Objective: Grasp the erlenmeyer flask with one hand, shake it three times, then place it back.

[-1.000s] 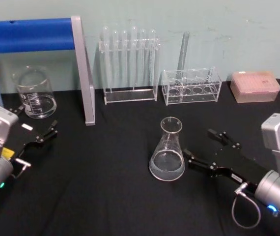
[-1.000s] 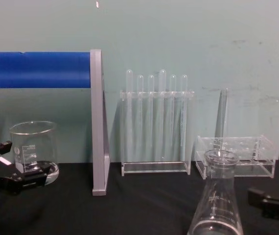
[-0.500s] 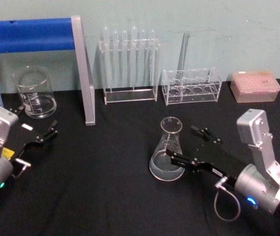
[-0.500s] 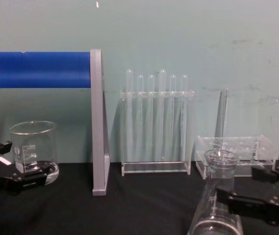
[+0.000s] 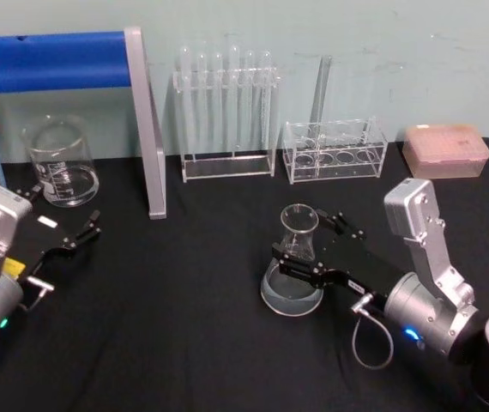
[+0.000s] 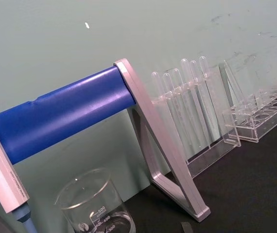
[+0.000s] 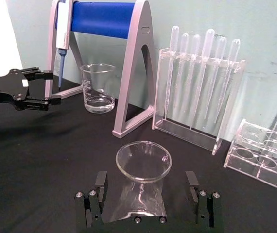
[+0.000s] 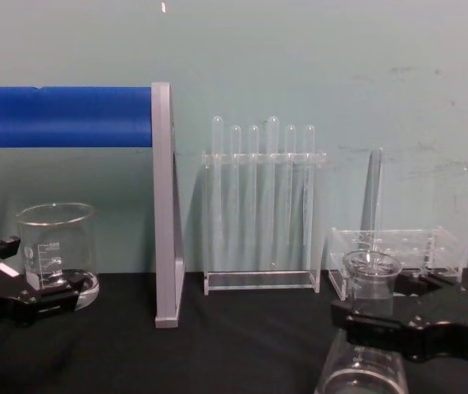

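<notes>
While the erlenmeyer flask (image 5: 294,273) stands on the black table (image 5: 184,326), a bit right of the middle of the head view, the right gripper (image 5: 298,233) reaches in from the lower right. Its two fingers are spread apart, one on each side of the flask's thin neck (a gap shows on both sides in the right wrist view), so nothing is squeezed. Over at the lower left, the left gripper (image 7: 48,87) rests near the beaker (image 5: 60,163), and its fingers are apart too.
</notes>
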Robot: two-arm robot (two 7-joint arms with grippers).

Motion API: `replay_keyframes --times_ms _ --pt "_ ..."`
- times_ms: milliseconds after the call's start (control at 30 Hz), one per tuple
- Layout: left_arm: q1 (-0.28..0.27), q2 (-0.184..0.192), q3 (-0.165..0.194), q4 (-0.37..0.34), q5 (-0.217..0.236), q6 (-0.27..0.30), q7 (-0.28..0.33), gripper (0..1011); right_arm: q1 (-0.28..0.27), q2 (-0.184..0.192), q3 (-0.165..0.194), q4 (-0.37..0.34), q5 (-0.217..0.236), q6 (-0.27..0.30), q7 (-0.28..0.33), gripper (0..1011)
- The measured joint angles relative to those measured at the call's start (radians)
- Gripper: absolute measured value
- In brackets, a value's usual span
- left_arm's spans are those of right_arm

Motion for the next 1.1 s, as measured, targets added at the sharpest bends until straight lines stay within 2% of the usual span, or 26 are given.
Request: replay_keyframes --times_ms 133,433,1000,1100 --pt "0.000 0.000 0.000 0.000 0.000 0.000 0.000 1001 0.012 -0.020 0.003 0.016 -0.009 0.005 0.006 1000" --pt "0.000 0.000 0.000 0.000 0.000 0.000 0.000 1001 0.013 -0.041 0.018 0.016 -0.018 0.009 0.023 1000" --pt "0.000 0.000 0.000 0.000 0.000 0.000 0.000 1001 0.011 -0.043 0.021 0.012 -0.020 0.010 0.024 998" --pt "0.000 0.000 0.000 0.000 0.000 0.000 0.000 1001 0.011 -0.042 0.021 0.012 -0.020 0.010 0.024 942"
